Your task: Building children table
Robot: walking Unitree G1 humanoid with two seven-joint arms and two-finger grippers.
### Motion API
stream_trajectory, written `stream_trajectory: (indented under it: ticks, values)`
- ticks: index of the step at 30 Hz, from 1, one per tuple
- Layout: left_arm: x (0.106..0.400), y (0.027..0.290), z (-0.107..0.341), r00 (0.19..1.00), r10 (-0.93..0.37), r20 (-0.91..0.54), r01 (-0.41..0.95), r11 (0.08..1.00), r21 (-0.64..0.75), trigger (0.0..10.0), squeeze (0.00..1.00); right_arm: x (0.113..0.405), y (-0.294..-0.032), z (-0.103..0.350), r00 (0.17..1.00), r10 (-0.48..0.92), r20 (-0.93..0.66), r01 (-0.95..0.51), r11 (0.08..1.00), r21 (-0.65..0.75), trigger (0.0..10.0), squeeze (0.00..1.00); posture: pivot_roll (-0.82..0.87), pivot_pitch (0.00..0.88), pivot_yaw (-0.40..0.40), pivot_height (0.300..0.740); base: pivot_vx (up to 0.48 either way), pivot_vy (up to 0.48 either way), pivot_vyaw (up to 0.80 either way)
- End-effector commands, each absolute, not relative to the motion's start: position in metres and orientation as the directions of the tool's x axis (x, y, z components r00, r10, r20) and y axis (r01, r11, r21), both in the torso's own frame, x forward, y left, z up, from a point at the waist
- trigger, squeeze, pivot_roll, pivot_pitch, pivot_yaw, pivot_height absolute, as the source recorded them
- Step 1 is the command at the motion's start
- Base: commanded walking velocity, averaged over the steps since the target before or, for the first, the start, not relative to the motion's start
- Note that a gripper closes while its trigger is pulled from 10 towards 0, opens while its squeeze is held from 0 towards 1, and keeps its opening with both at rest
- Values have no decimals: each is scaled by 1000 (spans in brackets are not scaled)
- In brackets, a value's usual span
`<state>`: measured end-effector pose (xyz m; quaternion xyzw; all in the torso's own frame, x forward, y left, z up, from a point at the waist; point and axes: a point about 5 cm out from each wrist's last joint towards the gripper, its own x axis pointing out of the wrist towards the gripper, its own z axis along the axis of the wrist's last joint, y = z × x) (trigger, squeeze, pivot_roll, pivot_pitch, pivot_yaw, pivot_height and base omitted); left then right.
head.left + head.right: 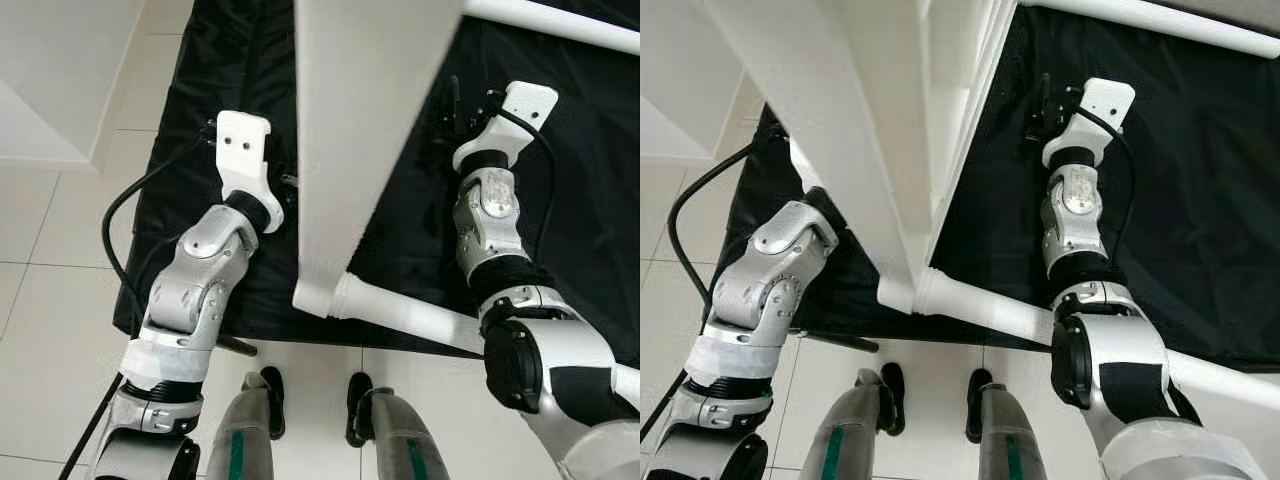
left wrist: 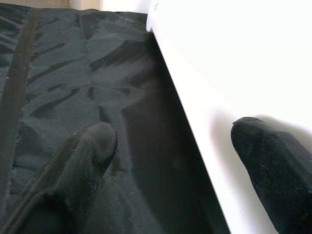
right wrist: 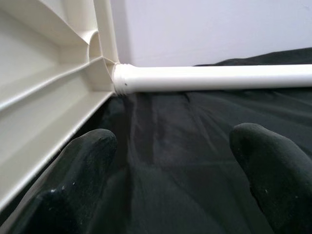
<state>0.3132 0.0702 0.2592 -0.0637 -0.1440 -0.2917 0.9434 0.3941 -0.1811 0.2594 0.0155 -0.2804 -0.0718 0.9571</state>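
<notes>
A smooth white plastic tabletop [image 1: 355, 120] stands on edge on a crumpled black cloth [image 1: 590, 200] over pale floor tiles [image 1: 60, 250], round white tube legs [image 1: 400, 308] screwed into its corners. The left gripper [image 2: 170, 141] is beside its face, fingers spread; the right gripper [image 3: 170, 146] hovers open, empty, beside the ribbed underside.

Two silver metallic arms with black joint bands are seen. Each wrist is capped by a white plastic mount; two small dark holes are visible in the left one. A black cable is looped beside the left arm. The fingers [image 3: 83, 170] are matte black with rounded, lightly scuffed tips. Grey legs with green stripes end in black feet.
</notes>
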Motion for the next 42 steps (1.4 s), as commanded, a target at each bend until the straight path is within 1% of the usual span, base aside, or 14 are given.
stream_trajectory:
  ticks: [1, 11, 16, 19, 21, 24, 26, 27, 29, 32, 34, 36, 39, 42]
  values:
    - [304, 57, 268, 735, -587, 340, 629, 778, -15, 10000, 0, 392, -182, 252, 831, -158, 533, 150, 987, 60, 10000, 0, 40, 225, 79, 740, 0, 0, 0]
    - [300, 36, 281, 691, -618, 374, 679, 733, -43, 10000, 0, 388, -184, 244, 838, -161, 521, 149, 987, 65, 10000, 0, 29, 209, 88, 740, 0, 0, 0]
    - [302, 37, 280, 693, -620, 369, 675, 737, -29, 10000, 0, 386, -181, 243, 841, -126, 527, 115, 992, 53, 10000, 0, 29, 206, 85, 740, 0, 0, 0]
    - [304, 44, 277, 703, -614, 358, 662, 749, -15, 10000, 0, 385, -178, 243, 843, -90, 531, 81, 996, 40, 10000, 0, 29, 206, 84, 740, 0, 0, 0]
    - [306, 69, 271, 733, -597, 326, 625, 781, 24, 10000, 0, 380, -173, 240, 846, -9, 533, 4, 1000, 11, 10000, 0, 34, 205, 74, 740, 0, 0, 0]
    - [306, 80, 269, 745, -590, 311, 611, 791, 40, 10000, 0, 378, -171, 239, 847, 19, 532, -24, 1000, 1, 10000, 0, 34, 205, 74, 740, 0, 0, 0]
    - [304, 104, 267, 762, -585, 279, 587, 805, 83, 10000, 0, 375, -173, 240, 846, 45, 531, -45, 999, -13, 10000, 0, 34, 205, 74, 740, 0, 0, 0]
    - [304, 104, 267, 762, -585, 279, 587, 805, 83, 10000, 0, 375, -173, 240, 846, 45, 531, -45, 999, -13, 10000, 0, 34, 205, 74, 740, 0, 0, 0]
    - [300, 122, 265, 769, -590, 247, 581, 806, 116, 10000, 0, 372, -176, 242, 847, 68, 528, -68, 997, -20, 10000, 0, 44, 207, 58, 740, 0, 0, 0]
    - [297, 127, 264, 770, -593, 236, 582, 804, 122, 10000, 0, 370, -177, 242, 849, 84, 522, -88, 996, -16, 10000, 0, 47, 206, 54, 740, 0, 0, 0]
    - [292, 130, 263, 767, -602, 221, 587, 798, 137, 10000, 0, 370, -177, 241, 859, 102, 502, -127, 992, 16, 10000, 0, 47, 207, 52, 740, 0, 0, 0]
    - [286, 134, 259, 761, -621, 188, 597, 784, 169, 10000, 0, 370, -174, 238, 883, 137, 449, -223, 964, 145, 10000, 0, 45, 210, 51, 740, 0, 0, 0]
    - [285, 135, 258, 763, -621, 181, 596, 784, 176, 10000, 0, 370, -171, 238, 886, 166, 433, -274, 941, 200, 10000, 0, 45, 212, 51, 740, 0, 0, 0]
    - [283, 138, 263, 764, -621, 179, 596, 784, 175, 10000, 0, 369, -153, 239, 870, 261, 418, -390, 884, 258, 10000, 0, 48, 215, 49, 740, 0, 0, 0]
